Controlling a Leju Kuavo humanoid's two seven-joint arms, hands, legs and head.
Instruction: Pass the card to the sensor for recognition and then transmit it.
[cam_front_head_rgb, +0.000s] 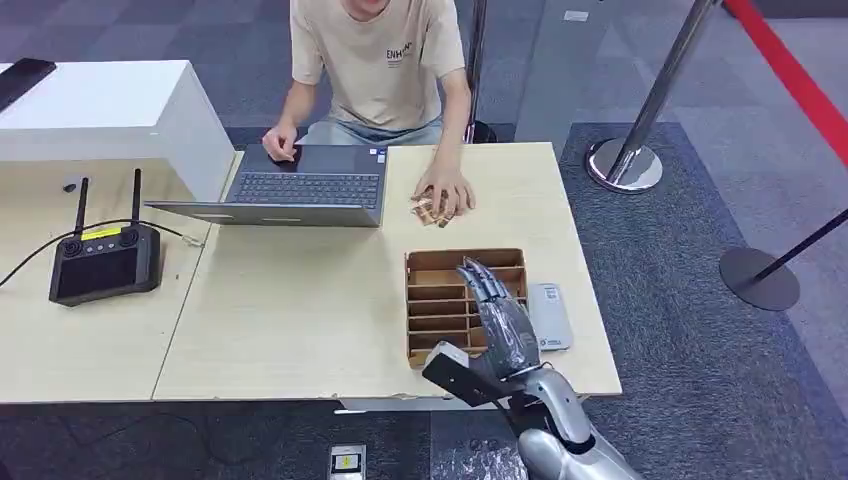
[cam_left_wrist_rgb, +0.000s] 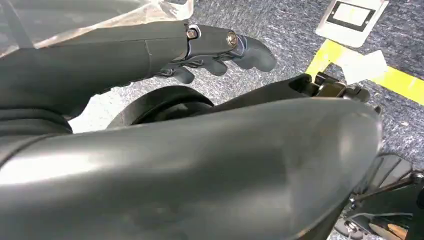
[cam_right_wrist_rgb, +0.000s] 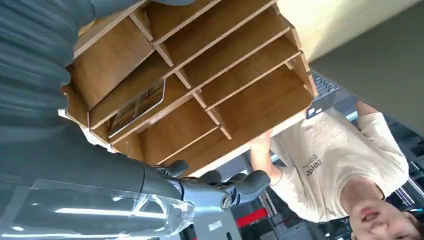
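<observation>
Counter (cam_front_head_rgb: 300, 310): pale wood, filling the middle of the head view, and everything in play sits on it.
Person (cam_front_head_rgb: 385, 60): seated at the far edge, upper centre, one palm down on a small stack of cards (cam_front_head_rgb: 432, 210) beside a laptop (cam_front_head_rgb: 300, 185).
Rack (cam_front_head_rgb: 440, 300): slotted wooden organiser, lower centre-right of the head view, dividers running across the frame.
Sensor (cam_front_head_rgb: 550, 315): likely that flat grey pad just right of the rack, touching or nearly so.
Right hand (cam_front_head_rgb: 495, 305): here it is, raised over the rack's right side, fingers stretched out and apart, nothing held.
Left hand (cam_left_wrist_rgb: 215, 50): down by the floor in the left wrist view, fingers loosely curled, nothing in them that I can see.
Card (cam_right_wrist_rgb: 137, 105): lying in one rack slot in the right wrist view, long edge running along the slot.
Key relation: the card lies behind and below the right hand's fingertips, inside the rack; the right hand is clearly the nearer one, so the reach looks like back and down into that slot.
</observation>
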